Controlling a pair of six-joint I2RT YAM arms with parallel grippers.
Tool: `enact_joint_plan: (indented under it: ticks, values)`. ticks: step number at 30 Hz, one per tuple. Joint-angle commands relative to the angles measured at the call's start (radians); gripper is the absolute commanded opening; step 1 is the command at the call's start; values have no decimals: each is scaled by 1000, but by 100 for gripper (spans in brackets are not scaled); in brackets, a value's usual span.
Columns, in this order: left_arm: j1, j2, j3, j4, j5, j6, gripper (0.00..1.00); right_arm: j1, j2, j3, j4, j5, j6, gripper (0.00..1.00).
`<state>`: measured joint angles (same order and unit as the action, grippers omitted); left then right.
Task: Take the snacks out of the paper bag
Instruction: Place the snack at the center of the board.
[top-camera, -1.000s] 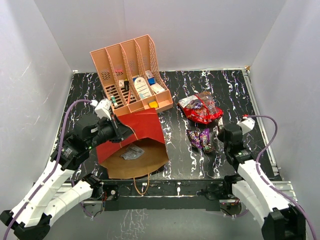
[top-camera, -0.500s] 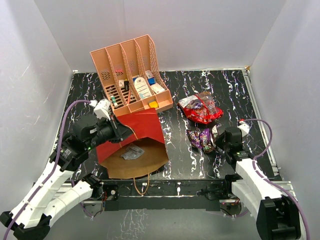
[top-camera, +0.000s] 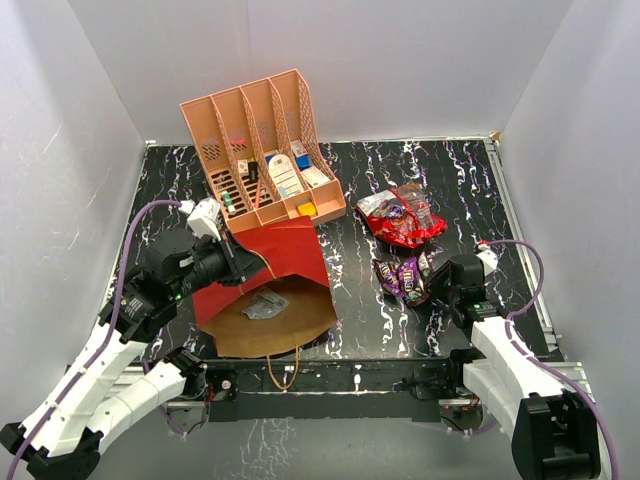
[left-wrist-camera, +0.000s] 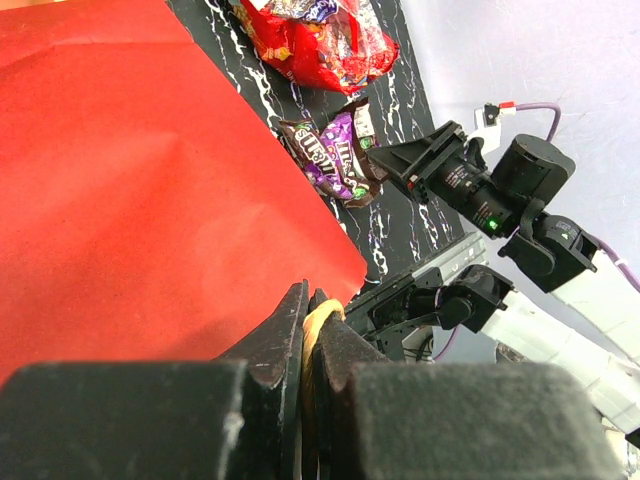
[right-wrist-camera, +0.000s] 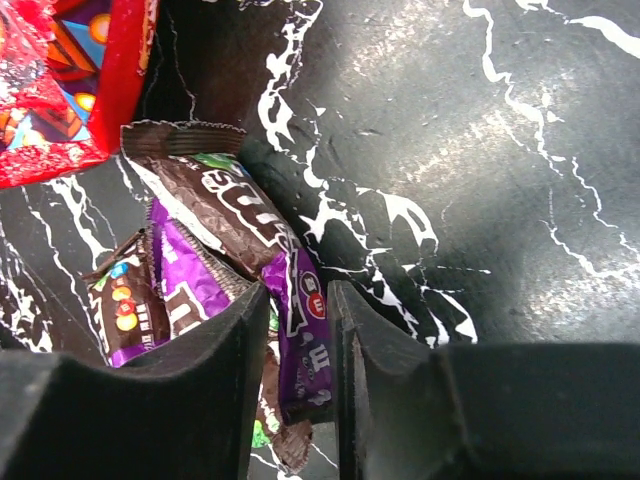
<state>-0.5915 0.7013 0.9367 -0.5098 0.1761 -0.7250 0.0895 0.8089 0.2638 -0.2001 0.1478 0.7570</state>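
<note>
I'm looking down on a black tabletop veined with white, boxed in by plain white walls, with a salmon-pink organizer at the back. The paper bag lies on its side left of centre, mouth toward the arms, a silvery wrapper on its kraft lining. My left gripper has its jaws clenched on a tan strip at the bag's upper rim. To the right lie a red bag and, nearer, three brown-and-purple packs. My right gripper sits low over these, jaws parted by a narrow slit with one pack showing in the gap; whether they touch it I cannot tell.
</note>
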Motion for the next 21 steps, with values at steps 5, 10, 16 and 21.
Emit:
enact_joint_plan:
  ticks: [5, 10, 16, 21]
  values:
    - [4, 1, 24, 13, 13, 7, 0, -2, -12, 71, -19, 72, -15, 41]
    - [4, 7, 26, 19, 19, 7, 0, -3, -8, 148, -14, 104, -62, 48]
    - [4, 19, 41, 16, 23, 15, 0, -1, -4, 211, 38, -17, -139, 52]
    - [4, 29, 39, 31, 31, 11, 0, 10, -6, 217, 154, -229, -198, 53]
